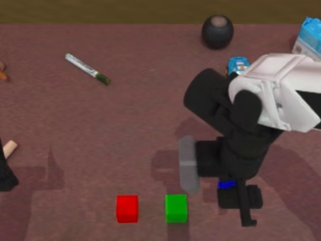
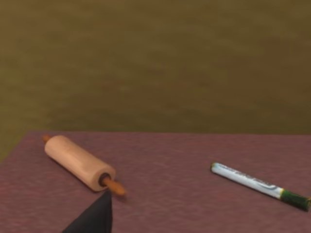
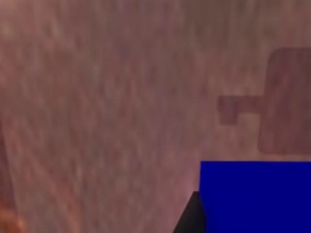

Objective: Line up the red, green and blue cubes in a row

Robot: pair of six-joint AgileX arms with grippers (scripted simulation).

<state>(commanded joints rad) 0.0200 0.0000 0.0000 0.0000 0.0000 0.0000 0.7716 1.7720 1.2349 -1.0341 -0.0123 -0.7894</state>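
From above, the right gripper (image 1: 231,193) clasps the small deep-blue cube (image 1: 226,184), just right of the bright green cube (image 1: 176,208) and bright red cube (image 1: 127,208). Left wrist: parked left gripper (image 2: 92,218), grip indiscernible. Right wrist: blue cube close.

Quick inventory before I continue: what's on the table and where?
red cube: 1, red, near edge, left of green
green cube: 1, green, near edge, middle
blue cube: 1, blue, under right pincer, right of green
marker: 1, white and green, far left
rolling pin: 1, wooden, left edge
ball: 1, black, far edge
toy car: 1, light blue, behind right arm
box: 1, pale blue, far right corner
right pincer: over blue cube
left arm: parked, left edge
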